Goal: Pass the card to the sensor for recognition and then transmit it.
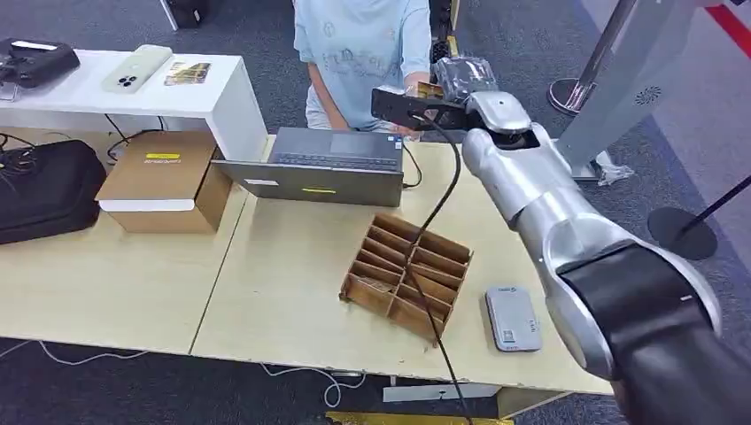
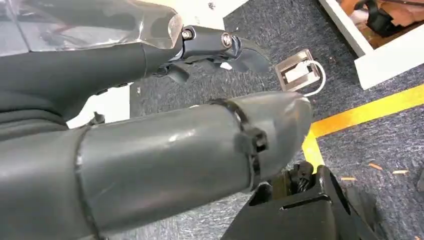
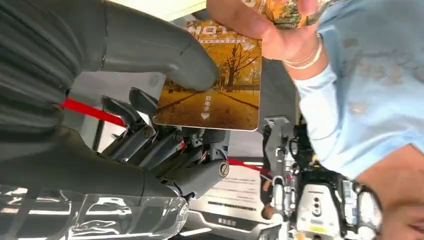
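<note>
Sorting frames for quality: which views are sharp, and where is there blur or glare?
Head view: evenly lit and sharp, the table crisp. Left wrist view: the left hand looms close and soft. Right wrist view: the card reads clearly, the person's hand is slightly blurred, and the right hand shows glare on its cover.

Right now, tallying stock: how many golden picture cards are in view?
3: one golden tree-picture card pinched in the right hand, touched by a person's hand; another in the person's hand; another on the white shelf. More may be hidden.

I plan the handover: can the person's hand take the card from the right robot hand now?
Probably yes. The person's hand already touches one edge of the card, which the right robot hand pinches, and nothing lies between them.
</note>
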### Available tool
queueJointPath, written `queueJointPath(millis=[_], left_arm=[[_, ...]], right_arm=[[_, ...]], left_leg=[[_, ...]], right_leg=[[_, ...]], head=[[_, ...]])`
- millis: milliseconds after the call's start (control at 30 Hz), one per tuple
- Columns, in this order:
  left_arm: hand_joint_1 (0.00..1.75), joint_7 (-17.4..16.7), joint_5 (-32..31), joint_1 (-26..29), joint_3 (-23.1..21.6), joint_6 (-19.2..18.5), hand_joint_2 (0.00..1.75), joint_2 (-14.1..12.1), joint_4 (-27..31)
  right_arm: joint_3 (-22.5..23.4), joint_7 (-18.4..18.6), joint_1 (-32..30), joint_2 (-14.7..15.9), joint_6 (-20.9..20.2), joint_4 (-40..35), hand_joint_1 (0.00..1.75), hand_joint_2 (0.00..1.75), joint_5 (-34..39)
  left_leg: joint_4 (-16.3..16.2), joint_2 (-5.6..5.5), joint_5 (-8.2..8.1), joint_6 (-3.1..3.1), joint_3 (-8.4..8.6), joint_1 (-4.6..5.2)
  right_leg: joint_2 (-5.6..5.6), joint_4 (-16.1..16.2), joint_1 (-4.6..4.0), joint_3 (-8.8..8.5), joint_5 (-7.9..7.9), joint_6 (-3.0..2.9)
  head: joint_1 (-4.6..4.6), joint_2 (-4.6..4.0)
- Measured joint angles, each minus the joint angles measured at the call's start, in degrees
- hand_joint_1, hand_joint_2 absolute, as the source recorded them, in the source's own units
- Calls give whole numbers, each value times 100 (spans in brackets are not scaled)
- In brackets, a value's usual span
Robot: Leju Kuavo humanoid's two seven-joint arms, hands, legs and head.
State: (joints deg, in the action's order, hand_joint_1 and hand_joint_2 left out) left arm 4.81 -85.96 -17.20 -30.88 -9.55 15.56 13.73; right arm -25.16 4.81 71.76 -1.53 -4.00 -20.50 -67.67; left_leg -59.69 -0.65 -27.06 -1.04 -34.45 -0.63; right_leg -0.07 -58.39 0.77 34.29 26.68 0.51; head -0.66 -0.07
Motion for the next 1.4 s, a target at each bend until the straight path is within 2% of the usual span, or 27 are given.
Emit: queueJointPath(millis=[267, 300, 333, 533, 633, 767, 933, 1067, 1133, 1200, 1300, 1400], left_arm=[[0, 0, 55, -9, -28, 2, 0, -9, 0], [0, 0, 59, -9, -28, 2, 0, -11, 0], [0, 0, 59, -10, -28, 2, 0, -11, 0], [0, 0, 98, -13, -30, -22, 0, -24, 0], [0, 0, 118, -13, -30, -22, 0, -28, 0], [0, -4, 155, -13, -30, -20, 0, -46, 0], [0, -46, 197, -12, -30, -4, 0, -63, 0], [0, -50, 214, -9, -31, 18, 0, -96, 0], [0, -52, 216, -6, -30, 50, 0, -109, 0], [0, -52, 223, 2, -30, 81, 0, -131, 0], [0, -52, 251, 13, -30, 105, 0, -159, 0], [0, -52, 284, 45, -30, 127, 0, -201, 0]], right_arm=[[35, 39, -51, 63, 68, -11, 175, 175, 48], [37, 48, -72, 46, 92, -20, 21, 175, 50], [37, 61, -92, 24, 109, -22, 0, 175, 68], [39, 122, -191, -81, 151, -35, 0, 175, 107], [66, 50, -194, -149, 326, -70, 0, 175, 252], [530, -395, -236, -304, 721, -201, 0, 175, 1240], [1116, -1013, -292, -502, 1075, -434, 0, 175, 2101], [1749, -1848, -432, -682, 1161, -768, 0, 175, 3418], [2037, -2092, -519, -754, 1062, -960, 0, 175, 3985], [2318, -2388, -669, -826, 790, -1230, 0, 175, 4893], [2573, -2479, -959, -879, 494, -1734, 0, 175, 6257], [2575, -2476, -1346, -870, 479, -2311, 0, 175, 7418]], left_leg=[[2, 11, 0, 0, 2, -2], [4, 11, 0, 0, 2, -2], [4, 13, 0, 0, 3, -2], [4, 12, 0, 0, 2, -1], [4, 12, 0, 0, 2, -1], [4, 12, 0, 0, 1, -1], [4, 12, 0, 0, 1, -1], [4, 12, 0, 0, 2, -1], [4, 11, 0, 0, 1, -1], [4, 10, 0, 0, 1, -1], [4, 7, 0, 0, 1, -1], [4, 8, 0, 0, 2, 0]], right_leg=[[11, -2, -1, 1, -5, -4], [12, -3, -2, 2, -5, -4], [14, -3, -2, 2, -5, -3], [13, -3, -2, 1, -5, -3], [14, -3, -2, 2, -5, -3], [13, -3, -1, 2, -5, -3], [13, -3, -2, 2, -5, -3], [12, -3, -2, 1, -5, -3], [11, -3, -2, 1, -5, -3], [11, -3, -2, 0, -5, -3], [6, -1, -2, 0, -5, -3], [8, -1, -1, 1, -5, -3]], head=[[0, 0], [0, 0], [0, 0], [0, 0], [0, 0], [-2, 0], [-2, 0], [0, 0], [0, 0], [-2, 0], [-2, 0], [0, 0]])
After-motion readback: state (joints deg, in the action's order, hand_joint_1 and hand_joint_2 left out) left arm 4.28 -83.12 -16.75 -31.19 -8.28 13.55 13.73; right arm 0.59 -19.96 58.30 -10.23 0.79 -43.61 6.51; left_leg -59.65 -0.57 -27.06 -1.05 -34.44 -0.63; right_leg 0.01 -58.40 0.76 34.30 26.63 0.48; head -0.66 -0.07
